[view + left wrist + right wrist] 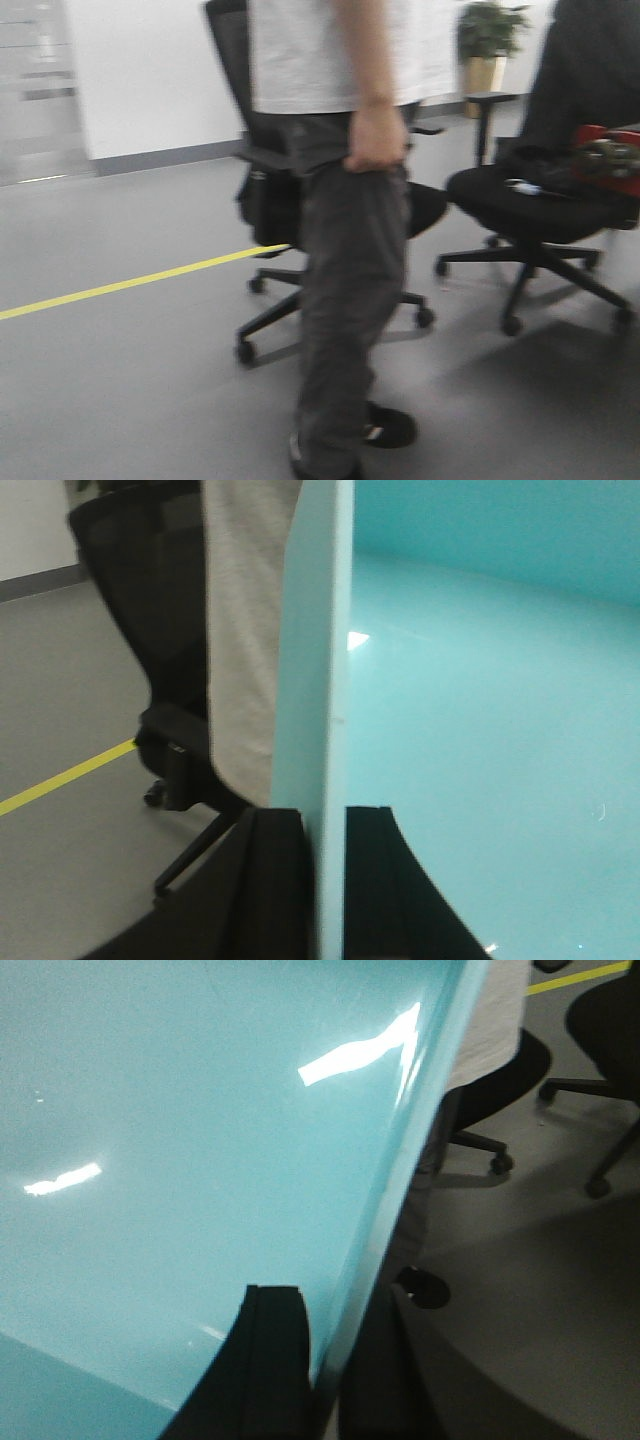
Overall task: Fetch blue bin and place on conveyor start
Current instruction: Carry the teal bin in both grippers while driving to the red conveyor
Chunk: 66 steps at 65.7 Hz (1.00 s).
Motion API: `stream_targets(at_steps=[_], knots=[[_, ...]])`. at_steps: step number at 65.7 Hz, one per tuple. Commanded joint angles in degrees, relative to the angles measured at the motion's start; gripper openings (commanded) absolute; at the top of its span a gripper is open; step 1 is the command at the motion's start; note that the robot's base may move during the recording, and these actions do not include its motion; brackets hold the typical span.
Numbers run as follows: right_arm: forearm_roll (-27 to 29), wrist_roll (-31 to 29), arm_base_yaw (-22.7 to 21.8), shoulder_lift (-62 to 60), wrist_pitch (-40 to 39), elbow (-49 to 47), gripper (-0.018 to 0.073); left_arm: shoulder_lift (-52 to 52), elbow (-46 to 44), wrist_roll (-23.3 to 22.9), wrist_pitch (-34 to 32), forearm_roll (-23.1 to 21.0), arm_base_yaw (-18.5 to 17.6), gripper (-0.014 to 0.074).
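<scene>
Up close, the left gripper (328,880) is clenched on a side wall of the blue bin (480,730). One black finger sits outside the wall and the other inside, the thin rim edge rising between them. The right gripper (320,1370) grips another wall of the same bin in the same way, one finger inside the glossy turquoise interior and one outside. The bin fills both wrist views, held above the grey floor (120,380), and the front view does not show it. Just beyond the bin stands a person (345,250) in a white shirt and dark grey trousers. Black office chairs (540,210) stand behind and to the right of the person. A yellow line (130,285) crosses the floor at left, and a potted plant (487,35) stands far right.
</scene>
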Motion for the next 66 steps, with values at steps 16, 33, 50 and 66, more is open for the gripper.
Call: stream_targets(at_steps=[16, 33, 50, 66], knots=[[-1.2, -1.9, -0.3, -0.5, -3.1, -0.4, -0.0151, -1.1, -0.8, -0.9, -3.8, -1.9, -0.1, -0.0111], [-1.2, -1.9, -0.3, -0.5, -3.2, -0.4, -0.0151, -1.1, -0.8, -0.9, -3.8, -1.9, -0.1, -0.0111], [-1.2, -1.9, -0.3, -0.5, -3.2, -0.4, -0.0151, -1.1, -0.8, -0.9, -3.8, -1.9, -0.1, -0.0111], [-1.2, -1.9, -0.3, -0.5, -3.2, -0.4, -0.0151, -1.1, -0.8, -0.9, -3.8, -1.9, -0.1, -0.0111]])
